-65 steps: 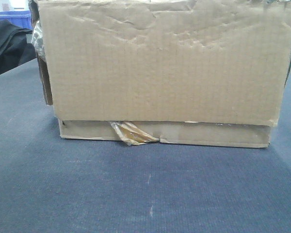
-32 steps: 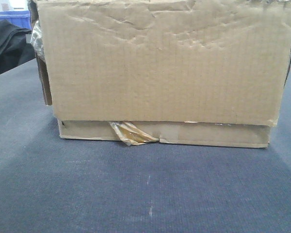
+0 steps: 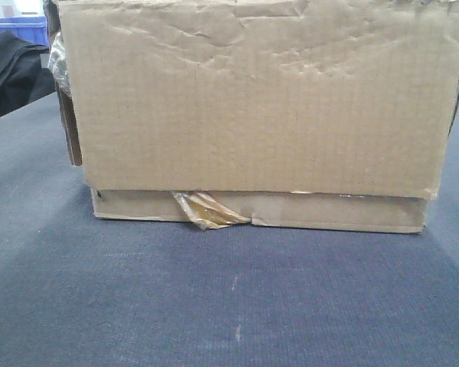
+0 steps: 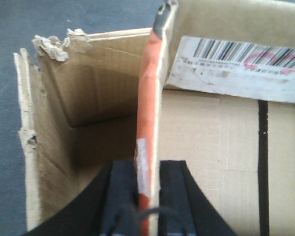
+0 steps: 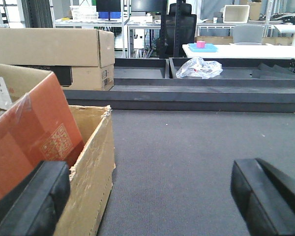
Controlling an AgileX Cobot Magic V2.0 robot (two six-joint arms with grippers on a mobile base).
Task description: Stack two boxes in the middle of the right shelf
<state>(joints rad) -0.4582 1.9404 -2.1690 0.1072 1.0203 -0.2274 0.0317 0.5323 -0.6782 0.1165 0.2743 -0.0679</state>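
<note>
The box [image 3: 252, 99] sat on grey carpet [image 3: 229, 306], its creased face forward and torn tape [image 3: 206, 210] at its lower edge. Its upright orange flap [image 4: 148, 88] was pinched tight by the left gripper [image 4: 147, 196]. The right gripper [image 5: 150, 196] hung just beside the box, jaws wide apart. A second box [image 5: 49, 49] stood farther back.

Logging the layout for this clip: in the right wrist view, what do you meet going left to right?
orange-faced cardboard panel → open carton, its torn side wall → crumpled plastic bag → grey chair back
</note>
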